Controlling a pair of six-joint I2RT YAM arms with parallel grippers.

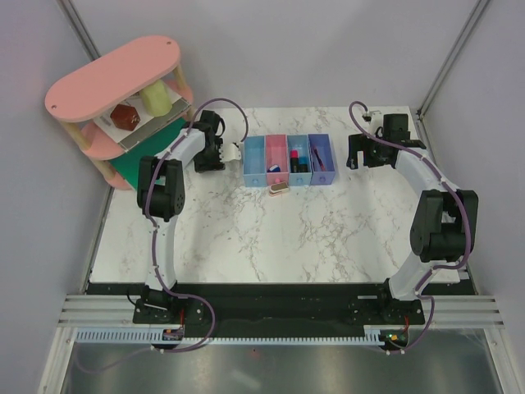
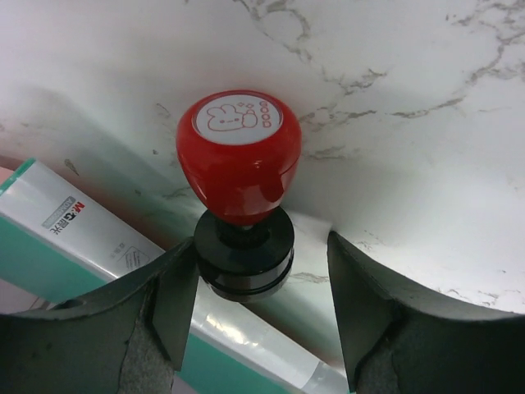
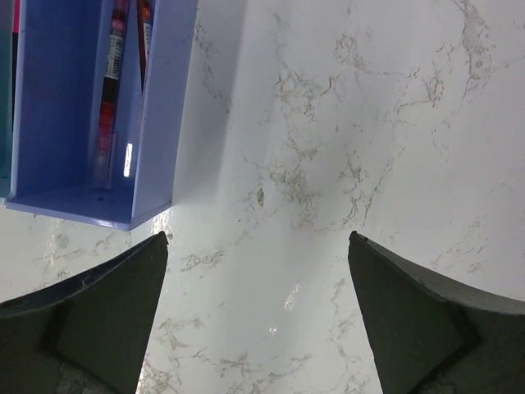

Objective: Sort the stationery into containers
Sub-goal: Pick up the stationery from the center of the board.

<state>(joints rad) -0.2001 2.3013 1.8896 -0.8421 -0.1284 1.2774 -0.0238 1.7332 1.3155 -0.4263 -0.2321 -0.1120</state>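
A red-knobbed stamp with a black base and a rabbit drawing on its white top stands on the marble. It sits between the fingers of my left gripper. The left finger touches the black base and the right finger stands apart from it, so the jaws are open. In the top view the left gripper is just left of the row of containers. A beige stapler-like block lies in front of the pink bin. My right gripper hangs open over bare marble beside the violet bin, which holds pens.
A flat green board with a clear labelled edge lies right beside the stamp. The pink tiered shelf stands at the back left, over the green board. Grey walls close in the table at the left, back and right.
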